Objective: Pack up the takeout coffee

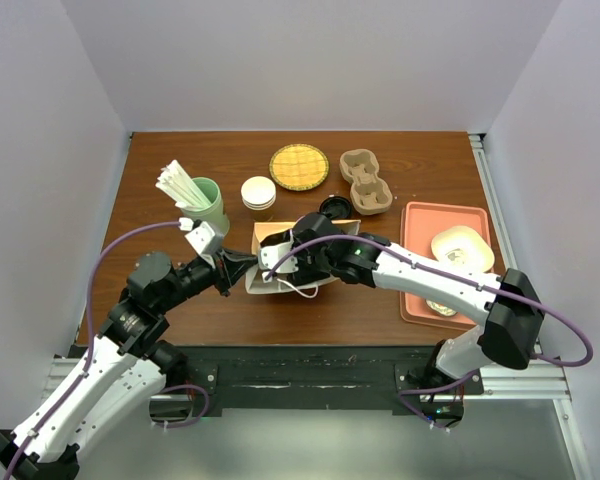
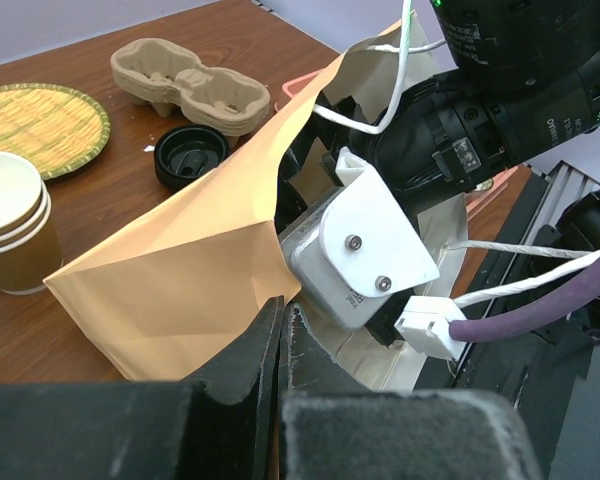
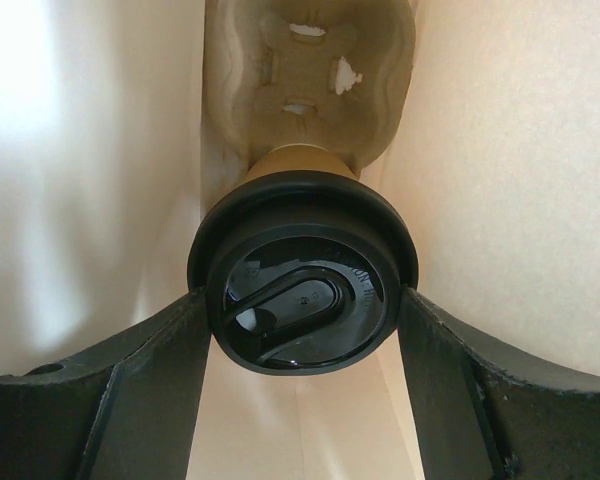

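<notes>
White walls are boxing in a brown wooden table (image 1: pixel 180 160), and at its centre a kraft paper bag (image 2: pixel 170 280) is gaping open at the top. From 9 o'clock the left gripper (image 2: pixel 280 335) is pinching the bag's rim, its jaws pressed flat together on the paper. The right gripper (image 3: pixel 305 305) is sitting deep inside the bag, its fingers (image 3: pixel 150 380) spread only lid-wide and pressing both sides of the takeout coffee (image 3: pixel 302 300), which is standing in a pulp carrier (image 3: pixel 310 70) at the bag's bottom.
</notes>
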Action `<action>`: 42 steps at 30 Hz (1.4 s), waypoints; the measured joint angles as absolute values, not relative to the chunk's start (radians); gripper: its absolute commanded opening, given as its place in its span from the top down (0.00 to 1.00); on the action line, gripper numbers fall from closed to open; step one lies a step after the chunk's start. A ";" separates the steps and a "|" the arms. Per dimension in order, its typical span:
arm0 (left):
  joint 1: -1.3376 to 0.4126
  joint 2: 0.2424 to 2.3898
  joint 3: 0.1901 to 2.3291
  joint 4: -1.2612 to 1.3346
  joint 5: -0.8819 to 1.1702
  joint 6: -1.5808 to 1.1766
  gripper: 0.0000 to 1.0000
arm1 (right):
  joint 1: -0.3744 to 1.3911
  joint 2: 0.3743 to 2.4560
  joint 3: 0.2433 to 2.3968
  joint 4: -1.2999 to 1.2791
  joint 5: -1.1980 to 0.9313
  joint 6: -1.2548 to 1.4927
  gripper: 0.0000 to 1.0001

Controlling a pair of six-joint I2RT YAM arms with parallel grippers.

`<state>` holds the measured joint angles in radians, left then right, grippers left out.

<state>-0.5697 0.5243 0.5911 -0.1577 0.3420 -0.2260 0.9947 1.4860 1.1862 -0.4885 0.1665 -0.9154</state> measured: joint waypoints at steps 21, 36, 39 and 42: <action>-0.570 0.532 0.591 -0.171 0.308 -0.126 1.00 | 0.994 1.405 1.168 -0.558 0.227 -0.897 0.63; -0.570 0.543 0.591 -0.136 0.337 -0.081 1.00 | 0.992 1.427 1.148 -0.556 0.281 -0.920 0.63; -0.570 0.543 0.591 -0.135 0.342 -0.074 1.00 | 0.992 1.427 1.138 -0.547 0.290 -0.928 0.63; -0.570 0.544 0.591 -0.131 0.349 -0.067 1.00 | 0.992 1.427 1.136 -0.543 0.297 -0.929 0.63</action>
